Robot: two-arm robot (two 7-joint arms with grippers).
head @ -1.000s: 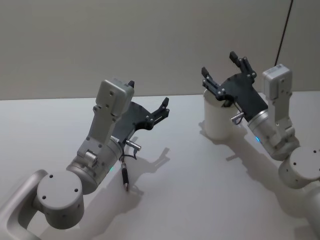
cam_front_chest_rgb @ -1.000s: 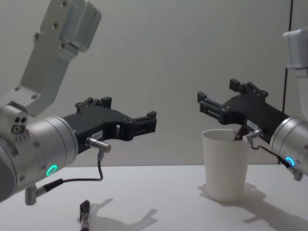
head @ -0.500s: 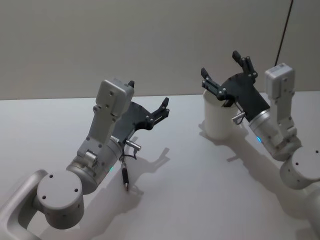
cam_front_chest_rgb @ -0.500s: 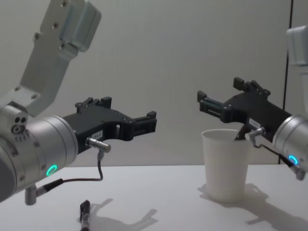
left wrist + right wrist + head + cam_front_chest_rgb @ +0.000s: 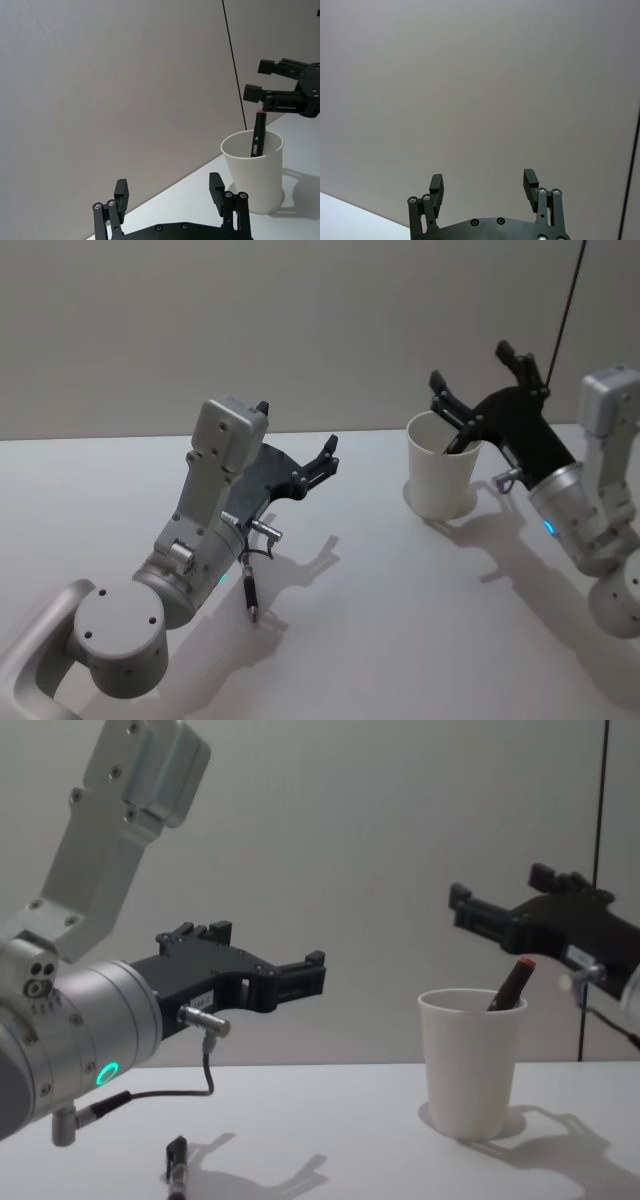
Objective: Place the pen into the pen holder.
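Pen (image 5: pixel 510 985) leaning inside cup (image 5: pixel 470 1070) at right; right gripper (image 5: pixel 470 365) spread wide, empty, above it; left gripper (image 5: pixel 297 426) spread, empty, centre-left.

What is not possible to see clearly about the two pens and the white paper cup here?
Chest view: the wall of the white tapered paper cup hides the lower part of the black pen with a red end inside it.
Chest view: the bottom edge cuts off the second black pen lying on the table.
Head view: the cup's wall hides where the first pen's tip rests.
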